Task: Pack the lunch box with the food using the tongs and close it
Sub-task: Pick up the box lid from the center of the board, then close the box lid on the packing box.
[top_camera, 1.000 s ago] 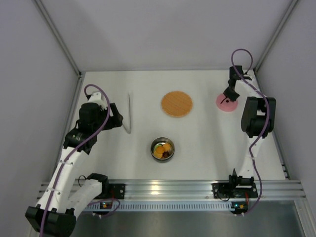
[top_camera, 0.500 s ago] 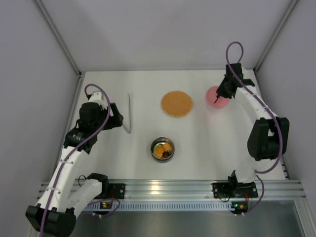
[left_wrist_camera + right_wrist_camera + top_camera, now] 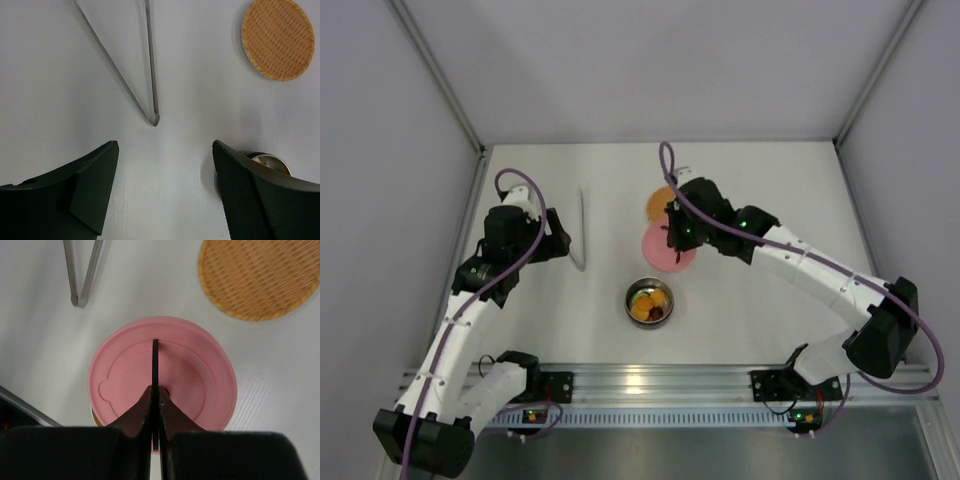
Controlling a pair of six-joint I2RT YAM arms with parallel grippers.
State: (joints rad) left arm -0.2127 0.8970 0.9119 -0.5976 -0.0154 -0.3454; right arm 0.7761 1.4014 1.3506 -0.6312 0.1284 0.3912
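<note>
I read the right tool (image 3: 156,399) clamped on the lid (image 3: 200,375), swung in from the far corner. The plate (image 3: 260,275) lies ahead of it, the lunch box (image 3: 631,298) just behind. The left tool (image 3: 165,147) is open before the tongs (image 3: 152,75).

**Illumination:** bright, even and diffuse, coming from above. In the top view the white bench (image 3: 760,180) reads near full white without losing detail. Shadows under both arms are faint and soft-edged.

**Glare:** there is one bright spot on the aluminium rail (image 3: 640,378). Small highlights sit on the rim of the steel lunch box (image 3: 629,300), just nearward of the right gripper (image 3: 672,236).

**Left wrist view:** the left gripper (image 3: 165,150) shows as dark, low-detail masses. The tongs (image 3: 152,75) ahead of it are sharp, with a pale shadow alongside.

**Right wrist view:** the right gripper's fingers are black, underexposed and soft. The pink lid (image 3: 200,370) beneath them is crisp and throws a soft shadow on the bench. The bench tone falls to grey toward the left edge.
</note>
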